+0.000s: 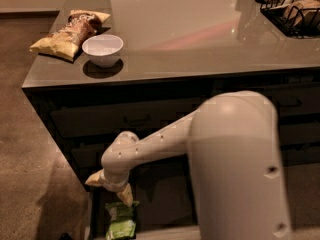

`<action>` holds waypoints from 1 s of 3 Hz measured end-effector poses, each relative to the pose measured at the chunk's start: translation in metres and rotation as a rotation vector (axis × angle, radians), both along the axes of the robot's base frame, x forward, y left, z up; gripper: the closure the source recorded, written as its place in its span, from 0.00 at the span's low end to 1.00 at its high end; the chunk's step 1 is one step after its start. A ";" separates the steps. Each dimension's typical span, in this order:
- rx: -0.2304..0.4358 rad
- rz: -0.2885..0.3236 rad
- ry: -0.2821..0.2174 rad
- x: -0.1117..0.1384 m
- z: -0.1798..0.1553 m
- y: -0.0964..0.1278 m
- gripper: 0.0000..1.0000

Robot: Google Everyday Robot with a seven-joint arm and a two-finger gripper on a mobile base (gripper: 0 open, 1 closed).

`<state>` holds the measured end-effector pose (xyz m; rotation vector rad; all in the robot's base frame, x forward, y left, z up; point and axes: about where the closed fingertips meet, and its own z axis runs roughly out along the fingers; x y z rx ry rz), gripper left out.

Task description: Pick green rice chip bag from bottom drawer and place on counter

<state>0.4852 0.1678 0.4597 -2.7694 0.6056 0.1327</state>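
The green rice chip bag [120,222] lies in the open bottom drawer [93,215], near its left side, at the bottom edge of the camera view. My gripper [123,196] hangs at the end of the white arm [150,151], pointing down, just above the bag's top edge and inside the drawer opening. The bag rests on the drawer floor and is not lifted. The counter [200,39] spreads above the dark cabinets. My arm's large white link hides the right part of the drawer.
A white bowl [102,49] and a yellow-and-brown chip bag [67,30] sit on the counter's left end. A black wire basket [295,9] stands at the back right. Closed dark drawers [125,119] are above the open one. Brown floor [30,174] lies to the left.
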 end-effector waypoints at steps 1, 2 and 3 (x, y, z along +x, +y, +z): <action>0.029 0.160 -0.036 -0.007 -0.050 0.014 0.00; 0.042 0.204 -0.047 -0.010 -0.065 0.017 0.00; 0.043 0.202 -0.039 -0.010 -0.069 0.017 0.00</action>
